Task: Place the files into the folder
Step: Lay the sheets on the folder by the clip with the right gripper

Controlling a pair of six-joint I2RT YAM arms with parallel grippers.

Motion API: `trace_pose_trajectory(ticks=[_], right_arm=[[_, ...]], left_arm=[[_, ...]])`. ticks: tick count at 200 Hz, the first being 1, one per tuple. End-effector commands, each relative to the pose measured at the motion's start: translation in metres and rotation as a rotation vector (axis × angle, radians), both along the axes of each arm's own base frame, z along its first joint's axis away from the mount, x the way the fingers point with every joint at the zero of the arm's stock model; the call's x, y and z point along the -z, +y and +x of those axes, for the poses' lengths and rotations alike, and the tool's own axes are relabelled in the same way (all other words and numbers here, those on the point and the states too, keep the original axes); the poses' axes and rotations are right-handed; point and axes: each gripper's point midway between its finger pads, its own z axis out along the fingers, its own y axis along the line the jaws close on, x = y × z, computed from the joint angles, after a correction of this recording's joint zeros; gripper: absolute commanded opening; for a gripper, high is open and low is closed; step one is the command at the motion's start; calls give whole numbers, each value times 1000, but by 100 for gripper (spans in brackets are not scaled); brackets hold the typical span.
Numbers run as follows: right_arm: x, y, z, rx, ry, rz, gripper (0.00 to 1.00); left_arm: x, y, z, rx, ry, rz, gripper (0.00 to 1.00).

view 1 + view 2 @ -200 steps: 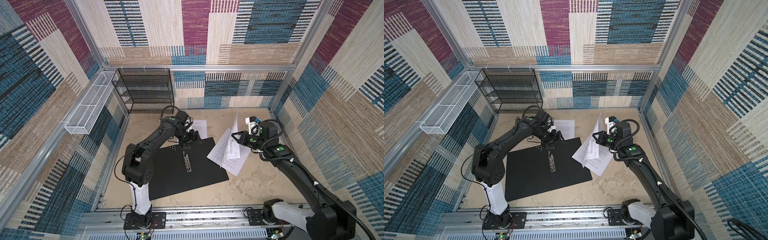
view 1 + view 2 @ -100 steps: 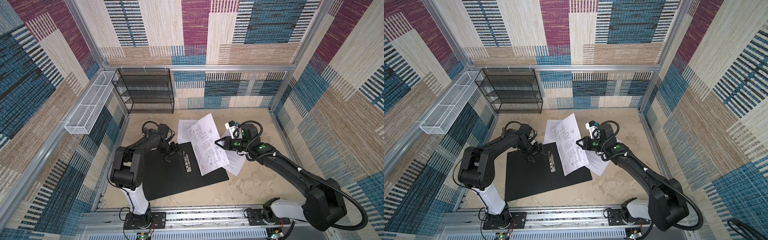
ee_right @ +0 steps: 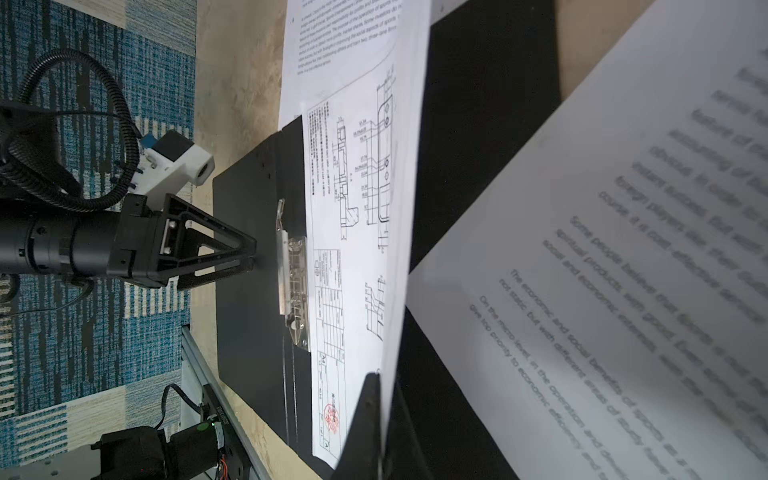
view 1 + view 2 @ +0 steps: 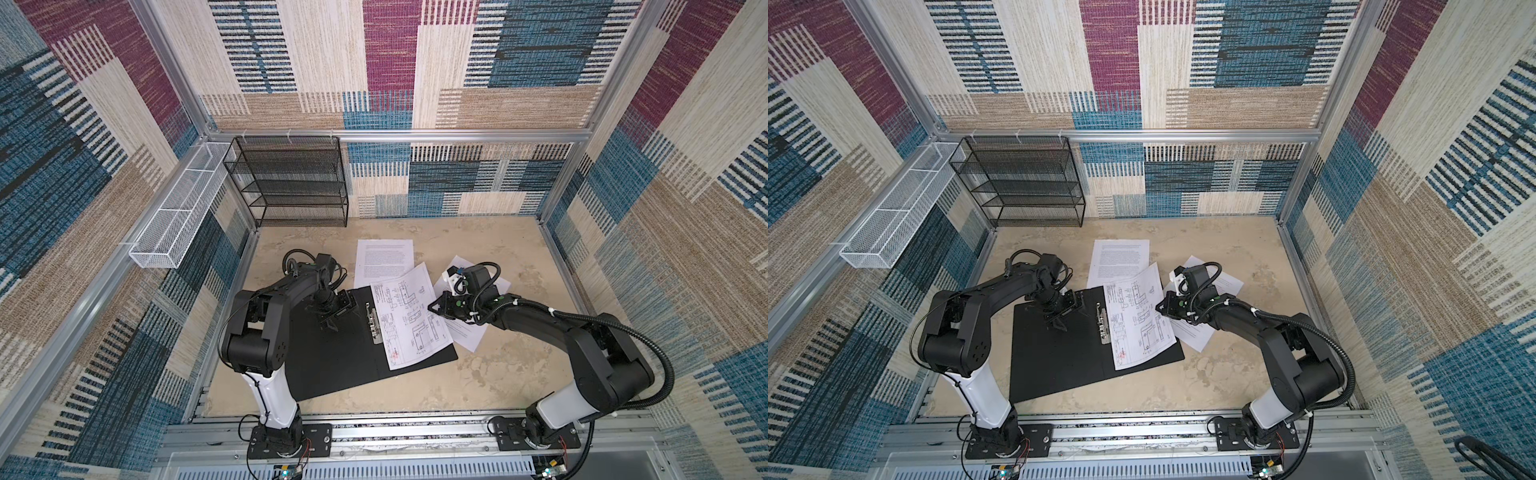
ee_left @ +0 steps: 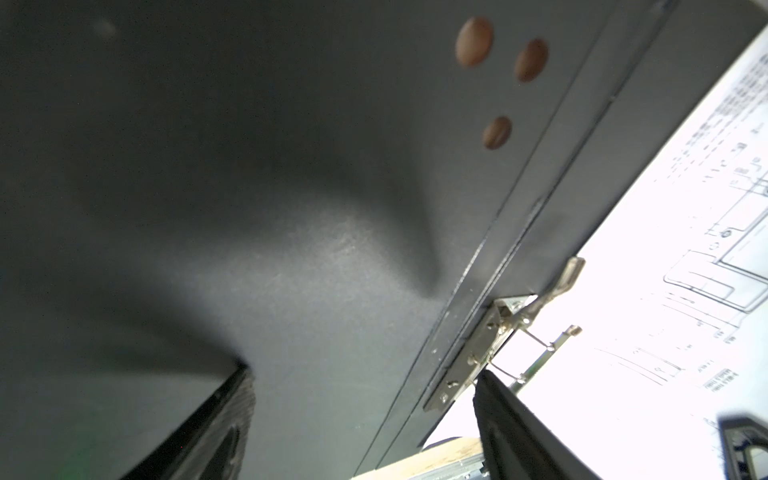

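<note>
1. Both top views: the folder (image 4: 332, 365) (image 4: 1059, 357) is lying open on the table (image 4: 478, 382), black inside up. The drawing sheet (image 4: 409, 316) (image 4: 1138, 320) is resting on its R half, long axis parallel to the clip (image 4: 374, 324), inner edge touching it. The R gripper (image 4: 434, 308) (image 4: 1160, 307) is pinching the sheet's outer long edge. The L gripper (image 4: 328, 326) (image 4: 1057, 324) is hanging over the L half and is nearer the clip. A text sheet (image 4: 384, 262) is lying behind the folder.
2. L wrist: the L gripper (image 5: 363, 372) fingers are standing wide apart, holding nothing. The clip (image 5: 490, 340) is sitting just beside one finger, w/ the drawing sheet (image 5: 665, 291) beyond it. Contact w/ the folder (image 5: 291, 208): can't tell.
3. R wrist: the R gripper (image 3: 384, 382) is clamping the drawing sheet (image 3: 357, 249), which is stretching from the fingers toward the clip (image 3: 291, 270). Next move is prob. turning on sliding that edge under the clip.
</note>
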Motion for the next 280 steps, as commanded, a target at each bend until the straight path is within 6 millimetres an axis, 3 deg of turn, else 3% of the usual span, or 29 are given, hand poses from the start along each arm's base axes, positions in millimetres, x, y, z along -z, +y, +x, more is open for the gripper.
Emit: trace_pose_trajectory(ticks=[1, 111, 223, 280], right_arm=[[-3, 6, 5, -5, -17, 22, 2], [12, 18, -1, -9, 26, 22, 4], [11, 2, 15, 21, -21, -141, 59], [11, 1, 5, 24, 4, -136, 63]], left_arm=[[15, 5, -4, 10, 22, 30, 82], [16, 3, -3, 15, 22, 24, 82], [15, 3, -3, 15, 18, 21, 81], [12, 0, 0, 18, 10, 8, 81]])
